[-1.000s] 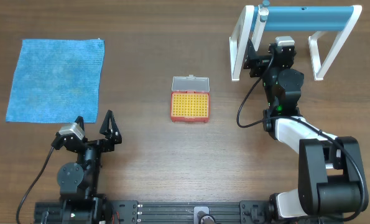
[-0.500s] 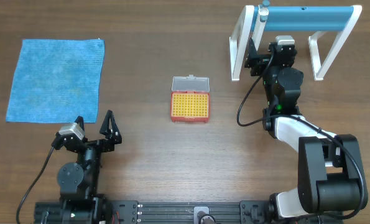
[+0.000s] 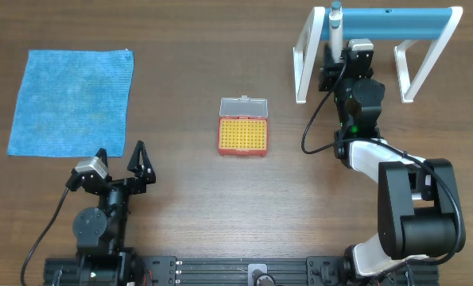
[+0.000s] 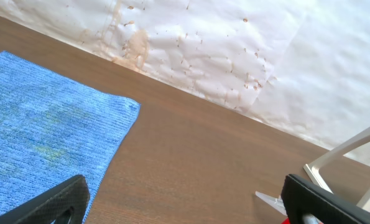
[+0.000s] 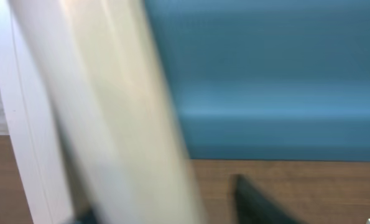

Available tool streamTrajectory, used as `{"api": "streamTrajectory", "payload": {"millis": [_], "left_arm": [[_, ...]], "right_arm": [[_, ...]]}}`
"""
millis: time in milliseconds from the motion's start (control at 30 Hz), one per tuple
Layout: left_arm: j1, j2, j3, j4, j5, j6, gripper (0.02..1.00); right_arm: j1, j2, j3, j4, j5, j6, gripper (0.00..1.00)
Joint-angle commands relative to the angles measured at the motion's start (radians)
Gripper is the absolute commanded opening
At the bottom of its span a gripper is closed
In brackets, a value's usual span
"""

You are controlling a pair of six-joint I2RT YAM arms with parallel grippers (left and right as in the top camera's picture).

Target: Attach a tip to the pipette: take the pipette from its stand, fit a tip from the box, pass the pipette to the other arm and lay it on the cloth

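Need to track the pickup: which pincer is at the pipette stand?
The right pincer, right by the pipette at the stand's end nearer the tip box. The left pincer rests open near its base, by the cloth.

left arm [image 3: 101, 218] sat folded up low right by its base, left gripper [image 3: 119, 156] pointing up the table with both fingers [image 3: 138, 152] splayed wide and nothing between them. right arm [image 3: 371, 159] was stretched way out toward the far edge, forearm running nearly straight up the top view. right gripper [image 3: 330, 70] had its fingers apart too.
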Motion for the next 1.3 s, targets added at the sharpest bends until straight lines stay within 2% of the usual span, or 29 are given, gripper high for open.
{"api": "streamTrajectory", "payload": {"millis": [33, 1033, 1300], "left_arm": [[0.004, -0.006, -0.003, -0.005, 0.007, 0.014, 0.996], [0.004, -0.006, -0.003, -0.005, 0.007, 0.014, 0.998], [0.004, -0.006, -0.003, -0.005, 0.007, 0.014, 0.996]], "right_arm": [[0.004, 0.01, 0.018, 0.01, 0.012, 0.002, 0.086], [0.007, -0.057, 0.007, 0.024, 0.013, 0.002, 0.082], [0.018, -0.201, -0.087, -0.009, 0.012, 0.01, 0.082]]}}
